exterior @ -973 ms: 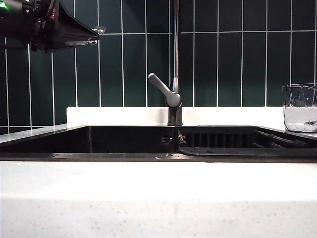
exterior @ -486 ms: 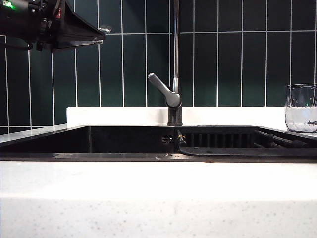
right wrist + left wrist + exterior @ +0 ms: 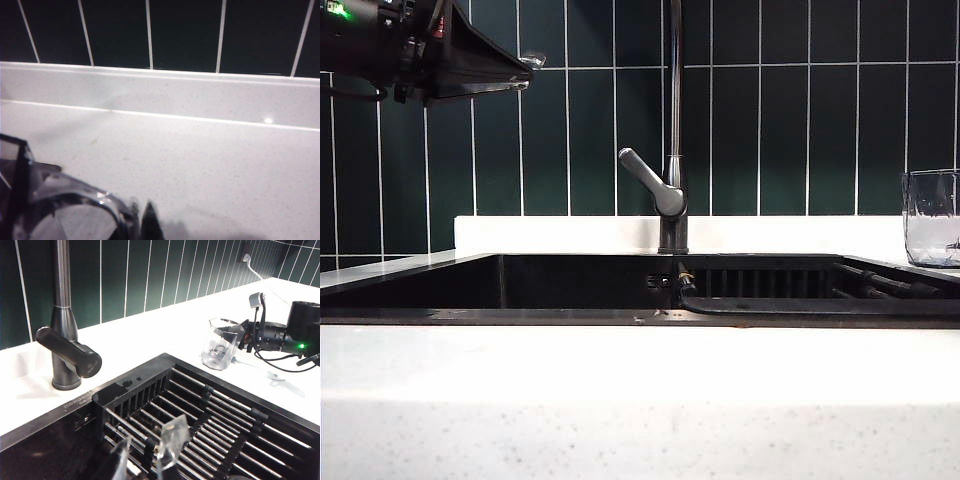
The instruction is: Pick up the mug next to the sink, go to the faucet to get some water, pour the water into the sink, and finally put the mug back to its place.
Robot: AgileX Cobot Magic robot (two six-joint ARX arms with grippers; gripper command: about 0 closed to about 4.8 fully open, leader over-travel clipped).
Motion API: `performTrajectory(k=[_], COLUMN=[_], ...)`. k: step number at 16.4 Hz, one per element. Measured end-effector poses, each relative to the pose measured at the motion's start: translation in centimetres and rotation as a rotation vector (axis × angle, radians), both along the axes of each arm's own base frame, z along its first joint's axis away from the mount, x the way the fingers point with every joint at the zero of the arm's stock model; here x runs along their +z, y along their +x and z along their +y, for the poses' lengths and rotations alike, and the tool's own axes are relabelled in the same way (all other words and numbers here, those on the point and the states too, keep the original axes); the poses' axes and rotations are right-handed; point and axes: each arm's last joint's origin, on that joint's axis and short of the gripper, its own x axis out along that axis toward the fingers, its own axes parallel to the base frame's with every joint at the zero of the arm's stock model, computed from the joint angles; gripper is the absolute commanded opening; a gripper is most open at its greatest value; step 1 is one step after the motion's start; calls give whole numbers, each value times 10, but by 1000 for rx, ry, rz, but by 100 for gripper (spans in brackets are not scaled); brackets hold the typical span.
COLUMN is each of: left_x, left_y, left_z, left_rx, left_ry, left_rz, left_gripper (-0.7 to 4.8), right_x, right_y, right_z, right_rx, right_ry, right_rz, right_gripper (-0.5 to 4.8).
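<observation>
Item: mug (image 3: 220, 343), clear faceted glass, upright on the white bench (image 3: 640, 400) at three o'clock from the sink (image 3: 235, 430), beside its ribbed section. No water visible in it.

Item: right gripper (image 3: 243, 333), fingers clenched on the mug's rim, one finger (image 3: 150, 225) at the glass wall; judged the pick-up grasp, taken at the rim so the mug can be lifted level.

Item: left gripper (image 3: 147, 455), held high at nine o'clock of the faucet (image 3: 672, 130), fingers slightly parted, grasping nothing; judged waiting for the lever.
</observation>
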Motion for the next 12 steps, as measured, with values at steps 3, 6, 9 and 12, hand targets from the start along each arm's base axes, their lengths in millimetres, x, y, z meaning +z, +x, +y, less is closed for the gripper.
performTrajectory(k=[3,6,9,12], left_x=[0,0,-1,-2], left_y=[0,0,0,0], left_z=[0,0,0,0], left_rx=[3,15,21,22], left_ry=[0,1,17,21], left_rz=[-1,0,-6,4], left_gripper=[84,84,84,84], right_x=[0,0,27,51], right_y=[1,1,-7,-12], right_z=[4,4,7,27], right_rx=[14,10,12,65], right_ry=[0,51,53,58], right_rz=[0,22,-17,-6], right_gripper=[-5,-5,-5,-5])
